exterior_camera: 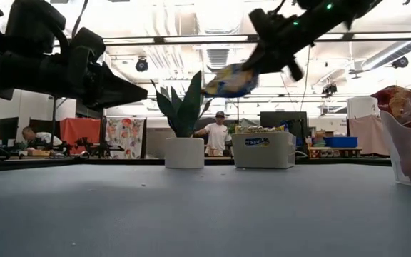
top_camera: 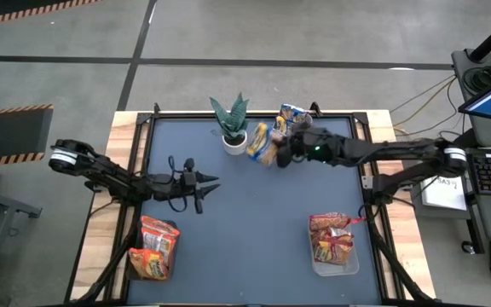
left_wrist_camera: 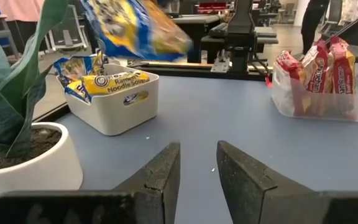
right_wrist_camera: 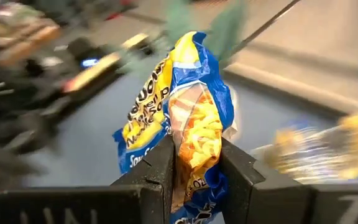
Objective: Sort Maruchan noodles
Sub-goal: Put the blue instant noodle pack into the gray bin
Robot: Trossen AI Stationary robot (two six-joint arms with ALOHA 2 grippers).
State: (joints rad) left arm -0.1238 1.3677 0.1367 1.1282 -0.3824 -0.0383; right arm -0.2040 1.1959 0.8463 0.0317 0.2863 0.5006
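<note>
My right gripper (top_camera: 278,156) is shut on a yellow-and-blue Maruchan noodle packet (right_wrist_camera: 191,106), held high over the table's far middle, beside the potted plant (top_camera: 231,124). The packet (exterior_camera: 230,80) shows in the air in the low view. More yellow-and-blue packets stand in a white bin (top_camera: 295,115) at the far edge. Orange-red packets fill a black bin (top_camera: 153,247) at the near left, and red ones fill a clear bin (top_camera: 335,256) at the near right. My left gripper (left_wrist_camera: 197,168) hovers left of centre, level, slightly open, with nothing between its fingers. My right gripper pinches the packet between its two fingers near one end (right_wrist_camera: 194,163), where the wrapper is squeezed narrow. The fingers reach in from the table's right, slanting a little downward. The packet is lifted clear of the table and sticks out ahead of the fingers toward the plant, tilted.
The plant's white pot (exterior_camera: 184,151) stands just left of the white bin (exterior_camera: 262,150) at the far edge. The near-right clear bin (left_wrist_camera: 316,102) lies ahead of my left gripper. The dark mat (top_camera: 254,230) between the two near bins is bare.
</note>
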